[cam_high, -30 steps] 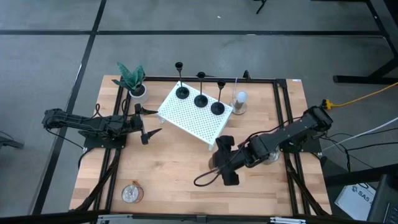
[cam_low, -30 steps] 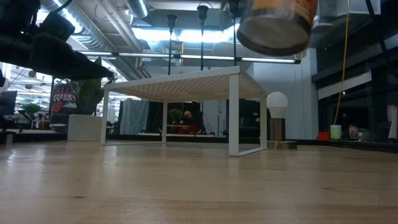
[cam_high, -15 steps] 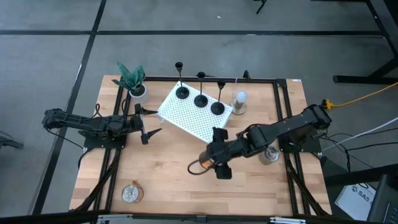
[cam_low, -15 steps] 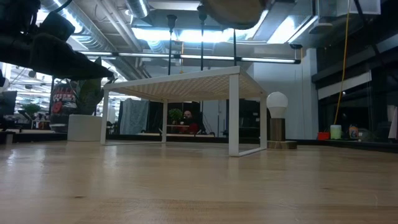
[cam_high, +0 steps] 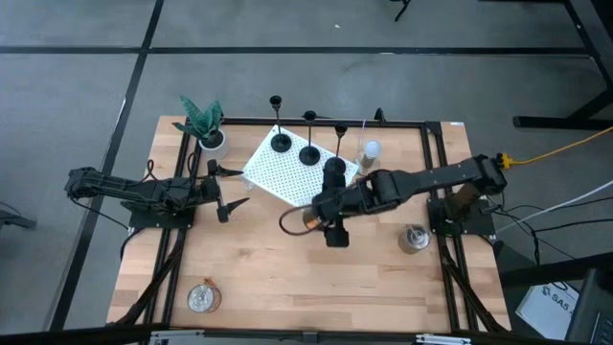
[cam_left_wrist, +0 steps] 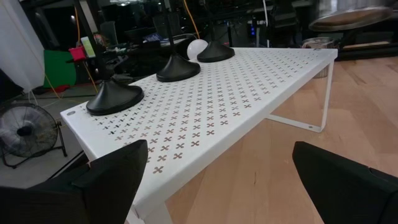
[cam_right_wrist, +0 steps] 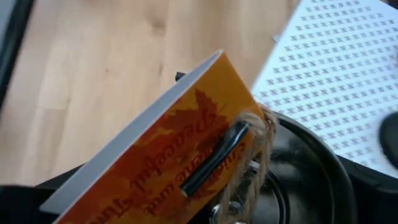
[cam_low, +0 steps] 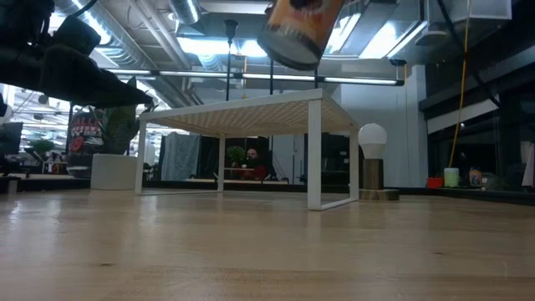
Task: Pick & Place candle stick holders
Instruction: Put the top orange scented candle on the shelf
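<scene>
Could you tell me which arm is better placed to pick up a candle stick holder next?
Probably left: the left gripper is open, empty, facing the white shelf bearing the candle stick holders; the right gripper holds an orange-labelled jar.

Both arms matte black, jointed segments; left hand (cam_high: 228, 191) has dark pointed fingers; black cable loop by right arm.

We count three candle stick holders (cam_high: 281, 143) (cam_high: 309, 153) (cam_left_wrist: 214, 51), all standing in a row on one white perforated rack (cam_high: 287, 177). There is one potted plant (cam_high: 203, 123) at the far left corner, one lamp with a round bulb (cam_high: 370, 155) right of the rack, and two small round jars (cam_high: 202, 297) (cam_high: 414, 237) on the near part of the table (cam_high: 259, 268). We count two arms, and one orange-labelled candle jar (cam_low: 299, 32) in the air.
</scene>
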### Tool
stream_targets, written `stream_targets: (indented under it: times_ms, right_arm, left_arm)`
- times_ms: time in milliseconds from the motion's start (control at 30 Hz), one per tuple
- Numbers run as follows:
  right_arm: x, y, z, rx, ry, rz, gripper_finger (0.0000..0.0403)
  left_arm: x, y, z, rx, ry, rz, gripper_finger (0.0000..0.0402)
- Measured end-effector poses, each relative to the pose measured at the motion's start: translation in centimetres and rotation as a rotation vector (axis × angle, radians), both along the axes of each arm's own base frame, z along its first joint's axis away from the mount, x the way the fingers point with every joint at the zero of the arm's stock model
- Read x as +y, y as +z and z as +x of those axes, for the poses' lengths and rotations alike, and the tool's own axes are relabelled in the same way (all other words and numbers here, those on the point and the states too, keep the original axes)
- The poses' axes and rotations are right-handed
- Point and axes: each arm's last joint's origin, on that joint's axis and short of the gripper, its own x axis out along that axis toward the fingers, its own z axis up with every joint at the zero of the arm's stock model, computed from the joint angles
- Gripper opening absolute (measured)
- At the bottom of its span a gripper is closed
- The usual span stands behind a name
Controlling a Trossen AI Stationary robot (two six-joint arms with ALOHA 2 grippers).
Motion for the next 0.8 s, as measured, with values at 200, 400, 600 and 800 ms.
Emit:
stream_targets:
  times_ms: [200, 400, 600, 800]
  right_arm:
    - [-2.0, -0.2, 0.1, 0.047, -0.018, -0.010, 0.0370]
    - [-3.7, -1.4, 0.3, 0.070, -0.039, -0.017, 0.0367]
    - [-5.2, -2.3, 0.4, 0.090, -0.068, 0.001, 0.0368]
    - [-6.0, -2.2, 0.5, 0.083, -0.090, 0.010, 0.0368]
  left_arm:
    - [0.0, 0.0, 0.0, 0.000, 0.000, 0.000, 0.0400]
    - [0.0, 0.0, 0.0, 0.000, 0.000, 0.000, 0.0400]
    - [0.0, 0.0, 0.0, 0.000, 0.000, 0.000, 0.0400]
    - [0.0, 0.0, 0.0, 0.000, 0.000, 0.000, 0.0400]
